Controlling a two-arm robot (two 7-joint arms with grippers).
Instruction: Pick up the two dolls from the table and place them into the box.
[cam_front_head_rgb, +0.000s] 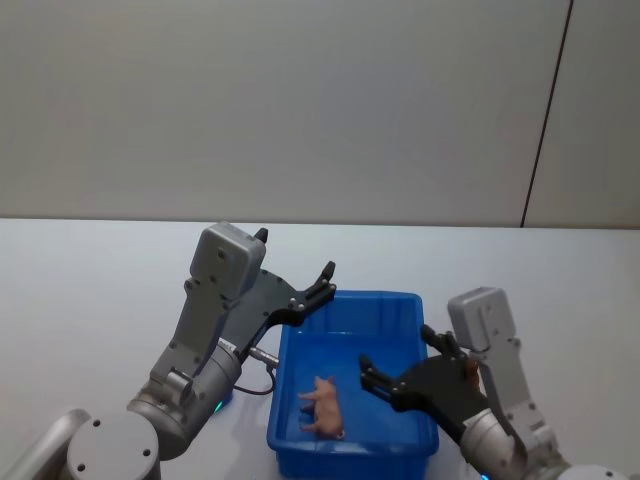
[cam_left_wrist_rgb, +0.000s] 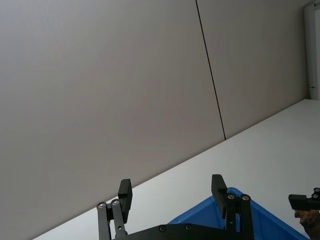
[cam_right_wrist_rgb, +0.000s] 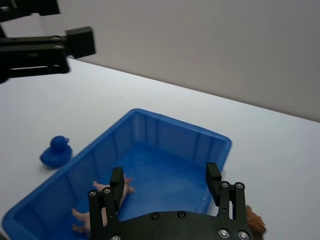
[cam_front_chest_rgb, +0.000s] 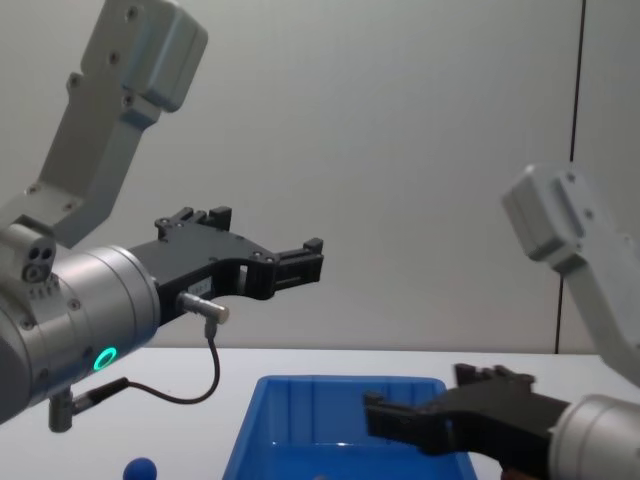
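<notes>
The blue box (cam_front_head_rgb: 400, 310) (cam_right_wrist_rgb: 165, 127) stands on the white table (cam_front_head_rgb: 90, 290) in front of me. A blue duck-shaped doll (cam_right_wrist_rgb: 56, 151) (cam_front_chest_rgb: 140, 468) sits on the table just outside the box's left wall. A brown furry doll (cam_right_wrist_rgb: 254, 221) (cam_front_head_rgb: 470, 369) lies outside the right wall, partly hidden under my right wrist. My right gripper (cam_front_head_rgb: 398, 350) (cam_right_wrist_rgb: 165, 174) hovers open and empty over the box's right half. Above the box's far left corner, my left gripper (cam_front_head_rgb: 293, 255) (cam_left_wrist_rgb: 171, 192) hangs raised, open and empty.
A pink pig-like toy (cam_front_head_rgb: 322, 405) (cam_right_wrist_rgb: 102, 197) lies inside the box near its front. A grey wall (cam_front_head_rgb: 300, 100) rises behind the table. Bare tabletop spreads to the left, to the right and behind the box.
</notes>
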